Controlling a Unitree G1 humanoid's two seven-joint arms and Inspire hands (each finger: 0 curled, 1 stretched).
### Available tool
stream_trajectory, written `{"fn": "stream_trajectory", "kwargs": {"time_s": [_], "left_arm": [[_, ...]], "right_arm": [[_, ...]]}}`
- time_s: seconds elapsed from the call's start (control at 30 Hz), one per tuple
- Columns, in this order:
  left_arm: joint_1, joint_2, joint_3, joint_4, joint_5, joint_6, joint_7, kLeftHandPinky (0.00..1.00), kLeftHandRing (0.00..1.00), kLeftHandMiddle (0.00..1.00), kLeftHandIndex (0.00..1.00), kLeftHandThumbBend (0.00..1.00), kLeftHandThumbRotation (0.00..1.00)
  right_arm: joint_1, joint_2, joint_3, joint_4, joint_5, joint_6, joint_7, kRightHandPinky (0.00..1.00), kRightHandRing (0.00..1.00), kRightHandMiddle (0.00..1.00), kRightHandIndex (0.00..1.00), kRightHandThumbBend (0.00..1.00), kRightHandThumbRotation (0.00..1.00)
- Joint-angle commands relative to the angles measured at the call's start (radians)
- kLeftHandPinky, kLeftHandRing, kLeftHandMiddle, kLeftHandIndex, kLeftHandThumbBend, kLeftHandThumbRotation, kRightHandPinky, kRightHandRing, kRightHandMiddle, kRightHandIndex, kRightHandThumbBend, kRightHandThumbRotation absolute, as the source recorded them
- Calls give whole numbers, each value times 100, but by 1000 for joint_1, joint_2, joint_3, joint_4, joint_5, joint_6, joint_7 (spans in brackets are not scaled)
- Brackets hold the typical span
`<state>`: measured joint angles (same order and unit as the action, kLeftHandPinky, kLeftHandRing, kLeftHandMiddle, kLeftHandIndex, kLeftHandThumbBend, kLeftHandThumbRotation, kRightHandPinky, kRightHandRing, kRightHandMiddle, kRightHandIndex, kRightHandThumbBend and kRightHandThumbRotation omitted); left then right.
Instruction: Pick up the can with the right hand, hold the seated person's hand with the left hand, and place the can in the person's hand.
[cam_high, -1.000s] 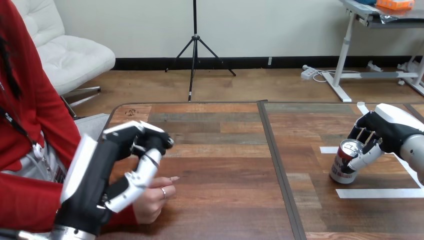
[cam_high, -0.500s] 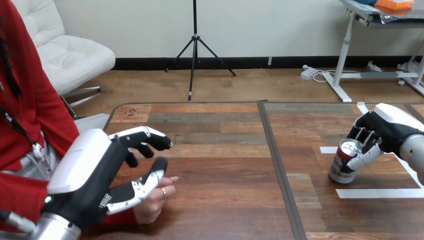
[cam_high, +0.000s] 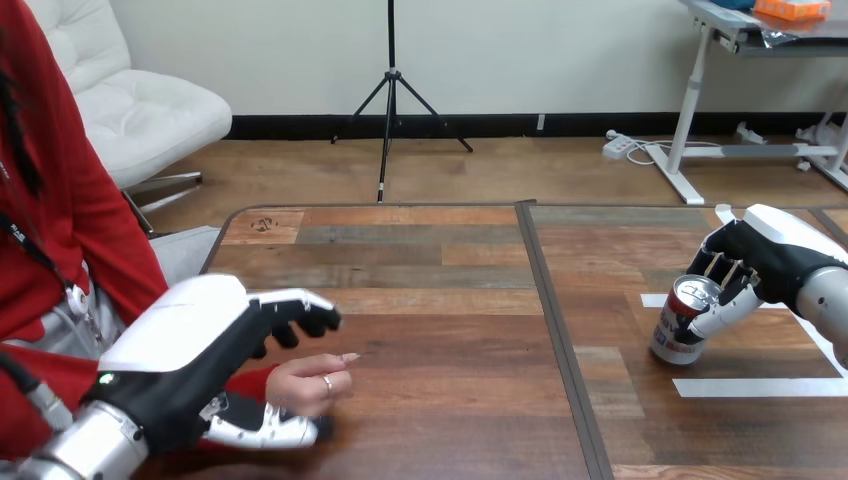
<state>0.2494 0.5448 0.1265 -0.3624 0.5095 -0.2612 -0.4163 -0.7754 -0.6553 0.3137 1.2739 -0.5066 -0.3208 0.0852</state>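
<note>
A red and silver can (cam_high: 680, 328) stands on the table's right side. My right hand (cam_high: 765, 262) comes in from the right edge, its fingers and thumb curled round the can's upper part. At the lower left the person's hand (cam_high: 305, 380) rests on the table with its fingers pointing right. My left hand (cam_high: 185, 345) hangs over it, fingers (cam_high: 300, 315) reaching above the person's knuckles and the thumb (cam_high: 265, 432) lying along its near side. The left hand looks open and I see no grip on the person's hand.
White tape strips (cam_high: 760, 386) mark the table round the can. A dark seam (cam_high: 560, 340) runs down the wooden table's (cam_high: 430, 280) middle. The person sits at the left edge, with a red sleeve (cam_high: 40, 400) beside my left arm.
My left hand has turned palm-down and sunk over the person's hand, its thumb dropping to the near side. The right hand has drawn the can slightly left.
</note>
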Motion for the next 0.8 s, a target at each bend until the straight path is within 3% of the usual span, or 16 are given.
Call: {"fn": "stream_trajectory", "kwargs": {"time_s": [0.0,0.3,0.77], "left_arm": [[-80,46,-28,0,-7,27,-40,61,71,76,75,100,23],[-109,69,-52,20,30,76,-68,63,73,77,76,100,20],[-128,72,-83,33,59,164,-85,64,74,78,77,100,19]], "right_arm": [[-54,-1,-31,-27,28,-11,-6,45,49,51,46,79,0],[-51,1,-26,-26,22,2,-12,46,50,52,46,79,0],[-46,-1,-23,-24,17,4,-22,47,52,53,46,79,0]]}}
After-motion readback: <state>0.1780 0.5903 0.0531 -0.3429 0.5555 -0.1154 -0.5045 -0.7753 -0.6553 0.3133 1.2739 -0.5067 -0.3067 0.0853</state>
